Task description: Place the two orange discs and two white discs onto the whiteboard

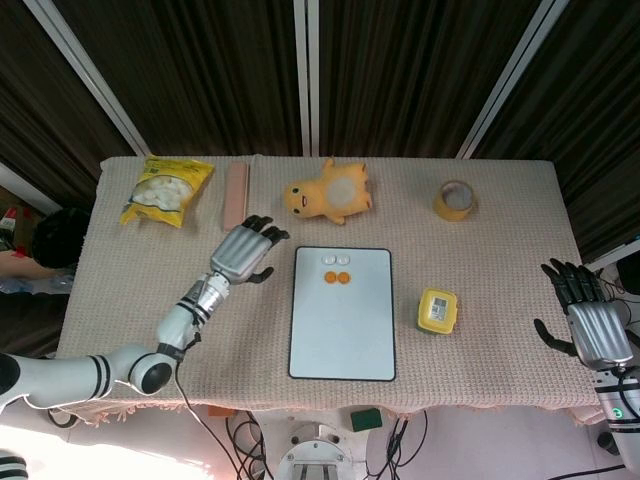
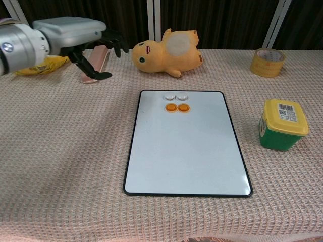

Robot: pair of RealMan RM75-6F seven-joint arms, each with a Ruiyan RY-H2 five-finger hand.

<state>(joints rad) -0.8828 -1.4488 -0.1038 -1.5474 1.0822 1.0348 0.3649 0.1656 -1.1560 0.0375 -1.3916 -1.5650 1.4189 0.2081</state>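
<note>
Discs (image 2: 176,102) on whiteboard (image 2: 186,151) — plush toy (image 2: 165,52) behind, container (image 2: 282,124) right.

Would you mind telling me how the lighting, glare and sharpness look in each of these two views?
Head view: even light, whiteboard without glare, discs small but distinct; bright overexposed floor at the bottom left corner. Chest view: soft light, faint shadows under the plush toy and the green container; the left hand close to the lens, pale and slightly soft; the right hand appears only in the head view.
</note>
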